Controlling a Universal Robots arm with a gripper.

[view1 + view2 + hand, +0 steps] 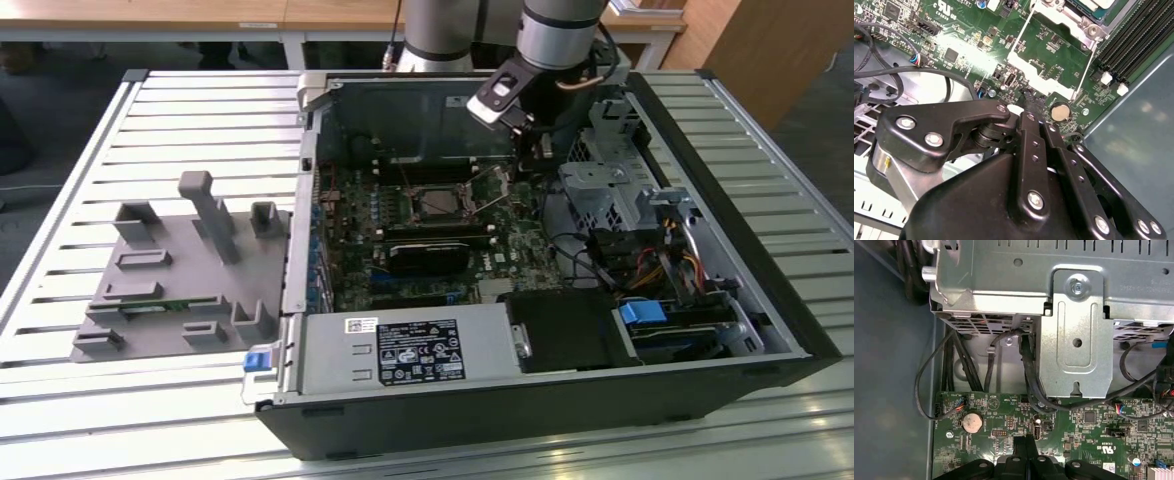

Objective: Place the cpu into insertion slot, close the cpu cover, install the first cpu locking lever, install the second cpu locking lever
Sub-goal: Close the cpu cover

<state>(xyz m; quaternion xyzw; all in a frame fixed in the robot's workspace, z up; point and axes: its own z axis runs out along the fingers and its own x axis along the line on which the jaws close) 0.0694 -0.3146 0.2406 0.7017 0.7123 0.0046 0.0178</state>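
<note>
Looking down from the exterior view, I see the open computer case (534,400) lying on a slatted table (80,130), with a grey holder block (174,270) on the exterior view's left and my gripper (541,152) lowered inside the case. From there the socket (438,203) sits near the middle of the green board, to the exterior view's left of my gripper and apart from it, with a long black card (427,250) just below it. That view shows the chip lying in the socket. The second wrist view comes closer: the thin silver cover (1041,77) is swung open, its square window showing green board through it. Past it, the tan face of the chip (1093,3) peeks in at the picture's edge, beside the long black memory slots (1134,35). The same view puts my gripper (1021,112) just beside a round coin battery (1059,111). The first wrist view looks the other way, onto a grey metal drive cage (1074,325) with black cables (1029,370) running under it. That battery (973,422) shows there too, near my gripper (1026,442). My fingers (1020,447) are pressed together with only a thin seam between them. I can see nothing held in them, and they hover just over the board, near the open cover
</note>
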